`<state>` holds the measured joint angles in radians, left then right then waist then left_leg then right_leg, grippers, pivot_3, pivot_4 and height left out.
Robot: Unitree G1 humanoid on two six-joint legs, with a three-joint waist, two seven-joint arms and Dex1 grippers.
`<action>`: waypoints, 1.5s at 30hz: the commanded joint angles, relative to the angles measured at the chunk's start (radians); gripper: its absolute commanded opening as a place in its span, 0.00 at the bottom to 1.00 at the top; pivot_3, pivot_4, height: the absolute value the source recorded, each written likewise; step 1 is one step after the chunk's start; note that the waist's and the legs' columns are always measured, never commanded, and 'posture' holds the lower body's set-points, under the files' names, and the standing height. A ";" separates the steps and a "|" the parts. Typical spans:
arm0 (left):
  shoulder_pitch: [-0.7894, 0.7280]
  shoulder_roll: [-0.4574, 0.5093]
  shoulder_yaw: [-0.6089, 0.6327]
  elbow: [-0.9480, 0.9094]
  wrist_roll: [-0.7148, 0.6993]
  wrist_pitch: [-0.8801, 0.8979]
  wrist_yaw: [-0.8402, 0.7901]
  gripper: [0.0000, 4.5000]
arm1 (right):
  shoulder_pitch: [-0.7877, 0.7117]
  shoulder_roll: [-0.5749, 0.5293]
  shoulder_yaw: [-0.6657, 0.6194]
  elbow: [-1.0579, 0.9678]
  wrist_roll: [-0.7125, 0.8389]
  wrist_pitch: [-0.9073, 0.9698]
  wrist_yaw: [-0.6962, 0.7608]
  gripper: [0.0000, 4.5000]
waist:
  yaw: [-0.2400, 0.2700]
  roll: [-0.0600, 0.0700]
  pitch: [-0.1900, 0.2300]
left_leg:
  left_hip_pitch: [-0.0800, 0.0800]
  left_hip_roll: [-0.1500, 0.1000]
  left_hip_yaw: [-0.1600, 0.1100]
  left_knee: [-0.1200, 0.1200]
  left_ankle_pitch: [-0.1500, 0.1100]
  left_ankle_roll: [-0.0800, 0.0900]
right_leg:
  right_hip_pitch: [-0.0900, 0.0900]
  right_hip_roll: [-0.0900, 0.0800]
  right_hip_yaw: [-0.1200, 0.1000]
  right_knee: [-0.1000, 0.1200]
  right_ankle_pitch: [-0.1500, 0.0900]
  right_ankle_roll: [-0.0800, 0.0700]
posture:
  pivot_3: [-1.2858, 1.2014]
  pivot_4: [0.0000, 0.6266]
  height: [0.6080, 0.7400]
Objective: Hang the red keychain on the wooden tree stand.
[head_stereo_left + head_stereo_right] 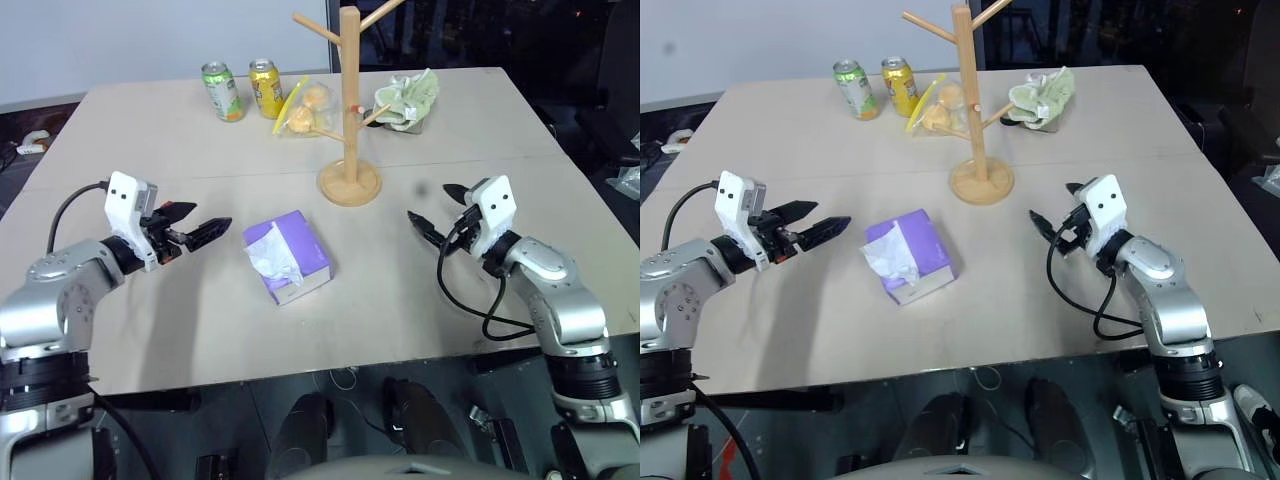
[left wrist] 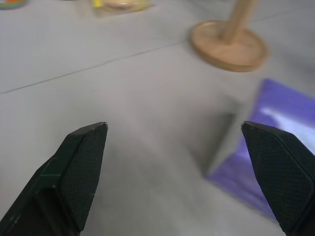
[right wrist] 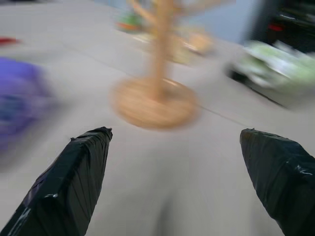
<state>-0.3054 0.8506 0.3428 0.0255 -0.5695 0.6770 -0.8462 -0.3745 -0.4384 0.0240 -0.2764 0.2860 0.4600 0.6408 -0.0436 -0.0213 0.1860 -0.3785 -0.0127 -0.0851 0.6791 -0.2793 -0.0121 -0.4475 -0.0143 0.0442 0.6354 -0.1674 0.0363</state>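
The tree stand (image 1: 349,110) rises from its round base near the middle of the table (image 1: 150,130). There is also a tiny red keychain (image 1: 352,107); how it rests, or whether it is caught on anything, is too small to tell.

In front of the stand and a little to the left lies a purple tissue box (image 1: 288,256) with a white tissue sticking out. Behind the stand, to the left, stand a green can (image 1: 222,91) and a yellow can (image 1: 265,88), with a clear bag of fruit (image 1: 305,110) just beside the pole. A green cloth (image 1: 407,98) is bunched behind the stand to the right.

The left gripper (image 1: 197,225) hovers left of the box, jaws spread wide, grasping nothing. The right gripper (image 1: 437,207) hovers right of the stand's base, jaws likewise spread and empty.
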 commanded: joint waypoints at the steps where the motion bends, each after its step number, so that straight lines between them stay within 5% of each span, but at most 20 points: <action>1: -0.012 0.012 0.002 -0.048 -0.023 0.029 -0.007 1.00 | -0.020 -0.032 0.005 -0.056 0.042 0.012 0.060 1.00 | 0.000 0.000 0.000 | 0.000 0.000 0.000 0.000 0.000 0.000 | 0.000 0.000 0.000 0.000 0.000 0.000 | 0.52 0.24 1.00; 10: 0.094 -0.024 0.104 -0.230 -0.303 0.438 0.072 1.00 | -0.028 -0.113 -0.008 -0.197 0.173 0.050 0.188 1.00 | -0.003 0.000 0.001 | -0.001 0.001 0.000 -0.003 0.000 0.000 | 0.000 0.000 0.000 -0.003 0.000 0.000 | 0.52 0.24 1.00; 23: 0.137 -0.213 0.059 -0.254 -0.308 0.452 0.266 1.00 | -0.060 -0.136 0.012 -0.312 0.275 0.137 0.175 1.00 | 0.005 -0.001 0.000 | -0.001 0.000 -0.001 -0.003 0.000 0.000 | 0.000 -0.001 -0.001 -0.003 0.000 0.000 | 0.52 0.24 1.00; 26: 0.151 -0.216 0.052 -0.266 -0.307 0.441 0.268 0.82 | -0.052 -0.137 0.012 -0.317 0.276 0.136 0.168 1.00 | 0.004 -0.001 0.000 | -0.001 0.000 -0.001 -0.003 0.000 0.000 | 0.000 -0.002 -0.001 -0.004 0.000 0.000 | 0.52 0.24 1.00; 34: 0.148 -0.205 0.044 -0.247 -0.295 0.409 0.257 0.04 | -0.055 -0.133 0.003 -0.296 0.278 0.128 0.154 1.00 | 0.004 -0.001 0.000 | 0.000 0.000 -0.001 -0.003 0.000 0.000 | 0.000 -0.001 -0.001 -0.003 0.000 0.000 | 0.52 0.24 1.00; 45: 0.088 -0.200 0.081 -0.239 -0.331 0.392 0.250 0.01 | -0.087 -0.129 0.016 -0.296 0.283 0.138 0.149 1.00 | 0.004 -0.001 0.000 | 0.000 0.000 -0.001 -0.003 0.000 0.000 | 0.000 -0.001 -0.001 -0.003 0.000 0.000 | 0.52 0.24 1.00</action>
<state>-0.1940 0.6348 0.3847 -0.2027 -0.8697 1.0833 -0.5859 -0.4362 -0.5681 0.0442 -0.5480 0.5555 0.6069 0.7959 -0.0394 -0.0221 0.1863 -0.3788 -0.0128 -0.0859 0.6759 -0.2790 -0.0124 -0.4474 -0.0152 0.0432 0.6321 -0.1673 0.0363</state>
